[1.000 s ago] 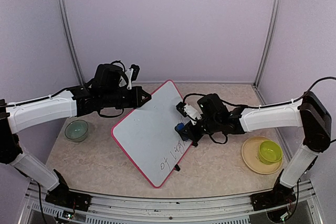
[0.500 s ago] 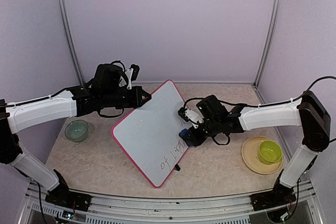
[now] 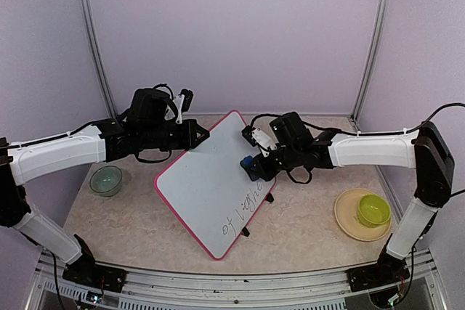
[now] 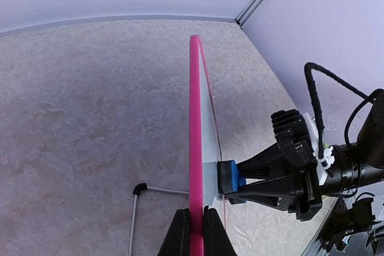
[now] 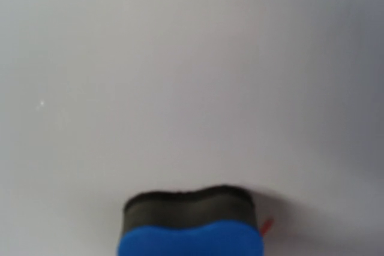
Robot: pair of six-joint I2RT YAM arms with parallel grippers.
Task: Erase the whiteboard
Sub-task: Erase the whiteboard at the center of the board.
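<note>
Remaining: dark handwriting [image 3: 243,212] runs along the near right edge of the whiteboard [image 3: 200,186] and is not yet wiped.
Board: propped at a tilt on the speckled beige table [image 3: 305,234], with a smooth white face, thin pink rim and rounded corners.
Right gripper [image 3: 259,168]: closed on a blue eraser [image 3: 249,164], whose black felt seems pressed to the board just above the writing.
Done: the rest of the face looks clean.
Left gripper [image 4: 193,235]: pinched shut on the far rim, apparently steadying the board.

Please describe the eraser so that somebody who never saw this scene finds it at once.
Find the large white rectangular whiteboard with a pink rim, tilted at the table's middle. At its right edge the right arm's end effector holds a small blue block eraser with a black face against the board. Nothing else is bright blue.
</note>
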